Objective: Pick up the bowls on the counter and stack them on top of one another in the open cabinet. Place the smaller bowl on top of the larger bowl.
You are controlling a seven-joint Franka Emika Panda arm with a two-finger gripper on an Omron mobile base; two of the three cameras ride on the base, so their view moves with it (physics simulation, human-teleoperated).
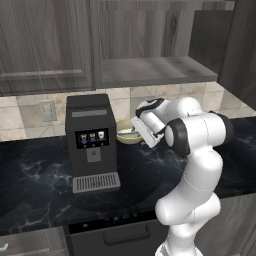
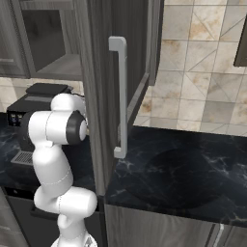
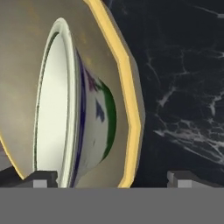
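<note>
Risk is seen in the smaller bowl (image 3: 65,109), nested in the larger bowl (image 3: 127,87) on the counter (image 3: 183,65), being tipped by fingers (image 3: 41,178) spread wide apart.

no readable text anywhere (coffee machine (image 1: 92,141) screen icons too blurred)

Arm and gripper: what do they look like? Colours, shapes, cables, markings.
The arm is glossy white, built of rounded, bulbous segments with dark grey-black bands at the joints. No cables or markings show. The gripper ends in two small dark, blocky fingertips.
</note>
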